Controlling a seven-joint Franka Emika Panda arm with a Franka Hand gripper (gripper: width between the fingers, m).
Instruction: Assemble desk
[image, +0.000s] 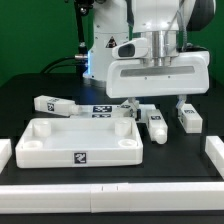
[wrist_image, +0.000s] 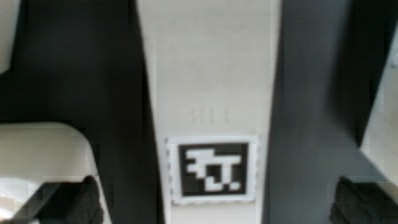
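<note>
The desk's white tray-like tabletop (image: 80, 140) lies at the front on the exterior view's left, rim up, with a tag on its front wall. Three white square-post legs lie on the black table: one behind the tabletop (image: 55, 103), one beside its right corner (image: 152, 125), and one further right (image: 188, 118). My gripper (image: 158, 106) hangs open just above the middle leg. In the wrist view that leg (wrist_image: 210, 90) runs lengthwise between my dark fingertips (wrist_image: 63, 203), with its tag (wrist_image: 214, 168) showing. Dark gaps remain on both sides, so nothing is gripped.
The marker board (image: 100, 110) lies flat behind the tabletop. White blocks stand at the front corners (image: 5, 155) (image: 214, 155), with a white bar along the front edge (image: 110, 188). The robot's base (image: 105, 45) rises at the back.
</note>
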